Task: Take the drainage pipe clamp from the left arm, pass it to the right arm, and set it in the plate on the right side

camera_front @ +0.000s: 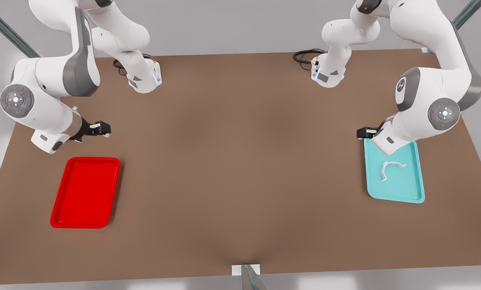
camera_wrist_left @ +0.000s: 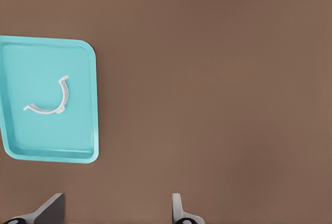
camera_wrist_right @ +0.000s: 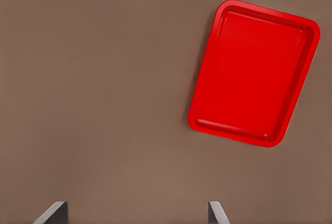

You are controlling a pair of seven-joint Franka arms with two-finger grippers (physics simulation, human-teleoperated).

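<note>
The white drainage pipe clamp (camera_front: 392, 162) (camera_wrist_left: 65, 97) lies loose in a teal tray (camera_front: 409, 189) (camera_wrist_left: 31, 58) at the front view's right. My left gripper (camera_front: 363, 133) (camera_wrist_left: 116, 211) hovers open just behind that tray's far corner, holding nothing. At the front view's left the red plate (camera_front: 85, 193) (camera_wrist_right: 254, 73) sits with nothing in it. Behind the plate my right gripper (camera_front: 103, 129) (camera_wrist_right: 135, 212) is open, with nothing between its fingers.
Both arm bases (camera_front: 145, 78) (camera_front: 329, 74) stand at the brown table's back edge with black cables (camera_front: 305, 54) beside them. A metal bracket (camera_front: 246, 270) sits at the front edge. Bare tabletop spans the middle between the trays.
</note>
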